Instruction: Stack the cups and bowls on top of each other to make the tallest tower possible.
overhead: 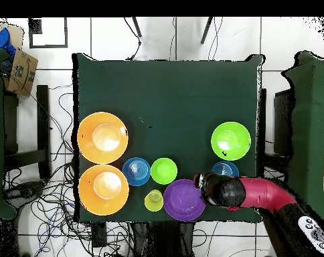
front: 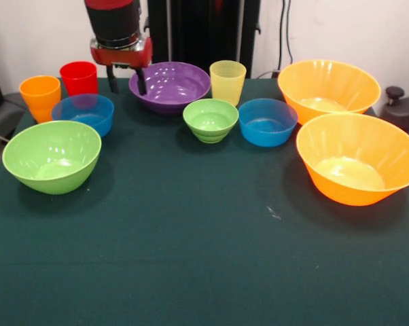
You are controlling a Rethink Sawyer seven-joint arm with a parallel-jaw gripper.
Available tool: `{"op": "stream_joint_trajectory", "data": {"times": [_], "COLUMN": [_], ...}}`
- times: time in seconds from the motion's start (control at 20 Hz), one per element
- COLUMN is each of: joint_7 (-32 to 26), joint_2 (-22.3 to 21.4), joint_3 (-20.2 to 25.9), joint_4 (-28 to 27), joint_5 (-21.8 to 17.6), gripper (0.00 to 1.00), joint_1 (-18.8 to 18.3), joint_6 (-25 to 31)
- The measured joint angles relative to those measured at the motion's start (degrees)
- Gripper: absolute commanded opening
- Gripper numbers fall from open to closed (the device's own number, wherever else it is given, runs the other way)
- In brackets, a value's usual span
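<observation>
My gripper [front: 127,83] hangs open and empty at the table's far side, between the red cup [front: 79,77] and the purple bowl [front: 169,85]. An orange cup [front: 40,95] stands left of the red one, and a yellow cup [front: 227,81] right of the purple bowl. In front lie a blue bowl [front: 83,112], a large green bowl [front: 51,155], a small green bowl [front: 210,119] and a second blue bowl [front: 267,121]. Two big orange bowls [front: 328,87] [front: 359,157] sit at the right. Each piece rests alone; no tower is in view.
The dark green table [front: 191,258] has open cloth across its near half. In the overhead view the red arm [overhead: 258,194] lies over the corner beside the purple bowl [overhead: 184,199] and hides the red and orange cups. Cables and chairs surround the table.
</observation>
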Motion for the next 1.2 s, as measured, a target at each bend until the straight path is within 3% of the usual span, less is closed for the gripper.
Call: {"op": "stream_joint_trajectory", "data": {"times": [0.8, 1.2], "joint_7": [0.0, 0.0], "joint_2": [0.7, 0.7], "joint_3": [2.9, 3.4], "joint_4": [-2.5, -3.4], "joint_5": [-0.9, -3.8], "gripper": [1.00, 1.00], "joint_1": [-1.2, -0.9], "joint_6": [1.6, 1.6]}}
